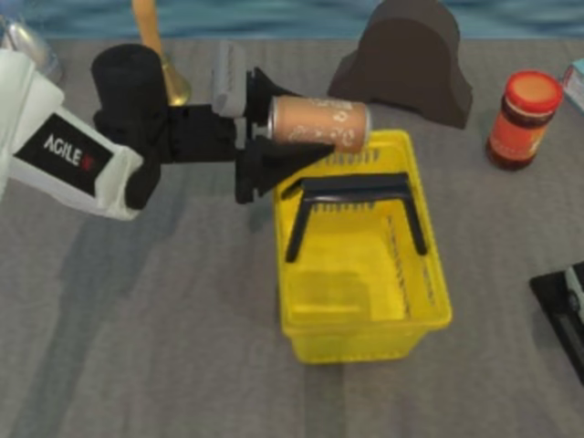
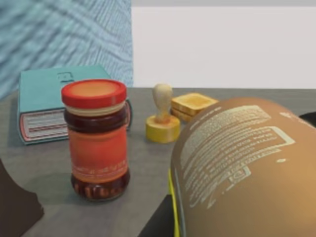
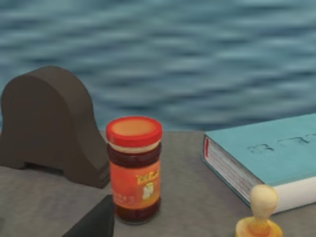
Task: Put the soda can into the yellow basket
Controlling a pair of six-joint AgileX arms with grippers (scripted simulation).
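Release step, left gripper [image 1: 274, 146]: fingers closed across the can [image 1: 319, 123], one on each side of the base end, can held lying on its side. Can located just ahead of the fingertips, hanging over the far rim of the basket [image 1: 301, 315], at the corner nearest the gripper. Not yet over the middle of the basket.

Procedure, as judged from this position:
- Carry the can further forward and toward the basket centre before opening, so that it cannot strike the rim and roll out onto the table.
- Keep clear of the black handles [image 1: 356, 196], folded across the opening just below and beside the fingertips.
- Lower before release; a can on its side will roll on landing.

Orientation: long axis level, running straight out from the gripper. Which end leads is hard to tell from above; apparently the base sits between the fingers. In the left wrist view, printed side of the can [image 2: 247, 173] fills the near field, with a jar [image 2: 96, 138] well beyond the fingertips.

Right gripper [image 1: 566, 301]: parked at the table's right edge, far from the left gripper; finger state cannot be told.
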